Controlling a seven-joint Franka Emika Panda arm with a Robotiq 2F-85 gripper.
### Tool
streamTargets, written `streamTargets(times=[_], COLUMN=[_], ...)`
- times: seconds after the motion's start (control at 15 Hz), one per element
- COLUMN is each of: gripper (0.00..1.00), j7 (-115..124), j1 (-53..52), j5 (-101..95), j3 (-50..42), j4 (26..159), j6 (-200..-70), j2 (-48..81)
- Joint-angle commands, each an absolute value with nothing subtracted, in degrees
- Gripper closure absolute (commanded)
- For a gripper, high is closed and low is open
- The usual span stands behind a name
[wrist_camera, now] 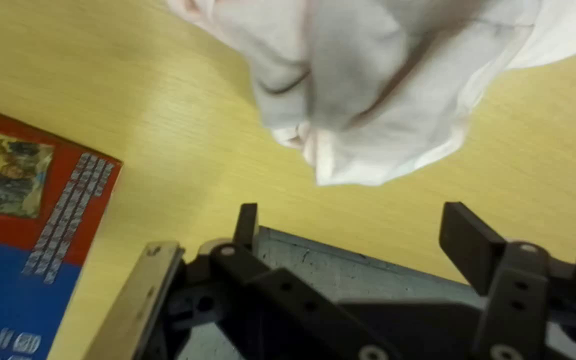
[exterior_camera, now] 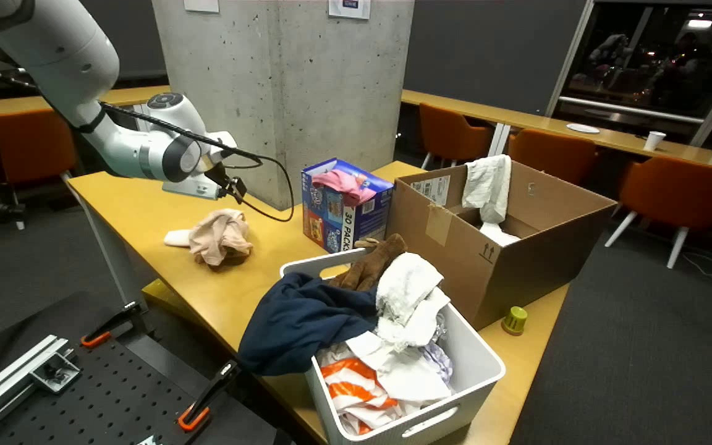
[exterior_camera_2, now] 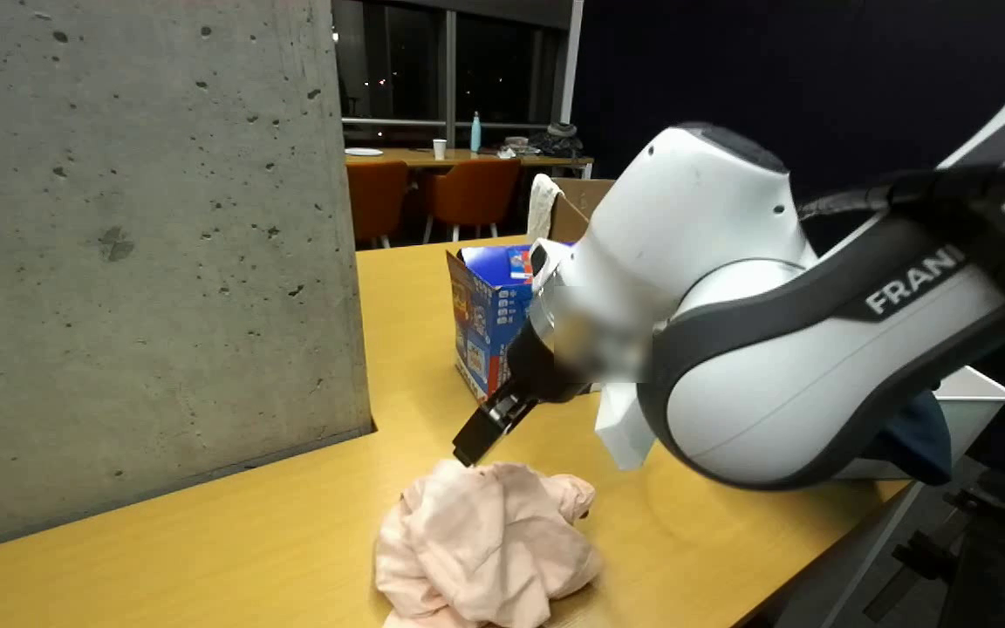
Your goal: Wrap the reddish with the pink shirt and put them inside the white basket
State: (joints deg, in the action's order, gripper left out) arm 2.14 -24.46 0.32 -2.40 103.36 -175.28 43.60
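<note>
The pale pink shirt lies crumpled on the table in both exterior views (exterior_camera: 223,233) (exterior_camera_2: 489,545) and at the top of the wrist view (wrist_camera: 358,95). A white piece (exterior_camera: 177,238) sticks out from its side; I cannot tell whether it is the radish. No radish shows clearly. The white basket (exterior_camera: 497,372) stands on the table, full of cloths and plastic bags; a corner of it shows in an exterior view (exterior_camera_2: 978,384). My gripper (wrist_camera: 349,215) is open and empty, above the table near the shirt, as both exterior views show (exterior_camera: 235,187) (exterior_camera_2: 478,433).
A blue snack box (exterior_camera: 347,207) with a pink cloth on it stands beyond the shirt. A cardboard box (exterior_camera: 535,259) with white cloth and a green cup (exterior_camera: 515,320) are near the basket. A concrete pillar (exterior_camera: 282,93) borders the table. A dark blue cloth (exterior_camera: 306,321) hangs over the basket's rim.
</note>
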Motion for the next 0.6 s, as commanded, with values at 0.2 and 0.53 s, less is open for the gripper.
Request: streamTargets(times=[0.2,0.53], gripper=[0.0,0.0], j7=[3.21,2.06], j1=[-22.61,-19.97], j5=[-1.75,-0.79], j3=[-3.03,2.51], j4=[108.83,108.09], j6=[-174.21,-174.28], j2=[37.5,40.95])
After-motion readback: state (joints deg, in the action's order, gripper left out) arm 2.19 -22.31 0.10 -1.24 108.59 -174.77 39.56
